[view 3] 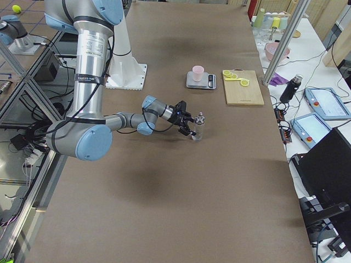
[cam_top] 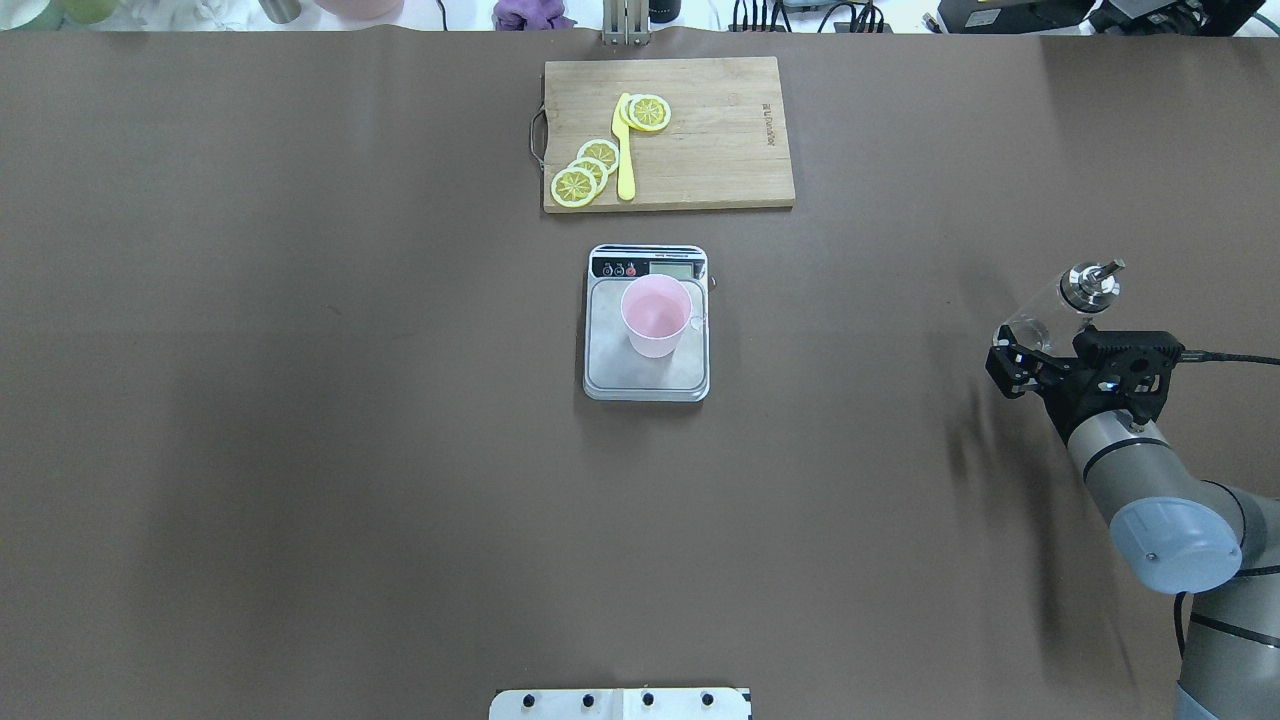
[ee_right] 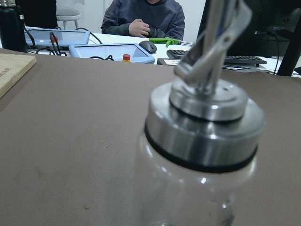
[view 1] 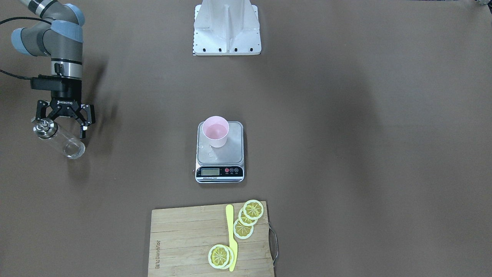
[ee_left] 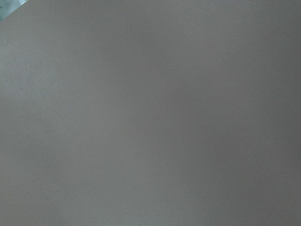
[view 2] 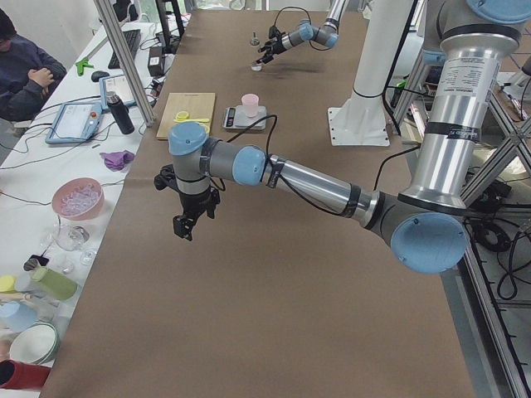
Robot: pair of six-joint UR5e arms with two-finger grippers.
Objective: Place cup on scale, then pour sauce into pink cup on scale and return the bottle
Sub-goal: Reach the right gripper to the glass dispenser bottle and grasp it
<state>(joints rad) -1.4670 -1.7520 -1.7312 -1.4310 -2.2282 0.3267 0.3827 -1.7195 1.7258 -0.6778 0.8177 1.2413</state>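
Right arm reaching low, right gripper [view 1: 61,126] spread open around upright bottle [view 1: 66,143]

You are looking at the cup [cam_top: 655,317] standing on the scale [cam_top: 646,378] mid-surface [cam_top: 300,420]. Well apart at three o'clock, the right hand [cam_top: 1035,355] is hovering, the bottle [cam_top: 1062,300] showing just at its twelve o'clock.

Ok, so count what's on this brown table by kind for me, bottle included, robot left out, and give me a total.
Pink cup: 1
Scale: 1
Glass bottle: 1
Wooden cutting board: 1
Yellow knife: 1
Lemon slices: 5
Total: 10
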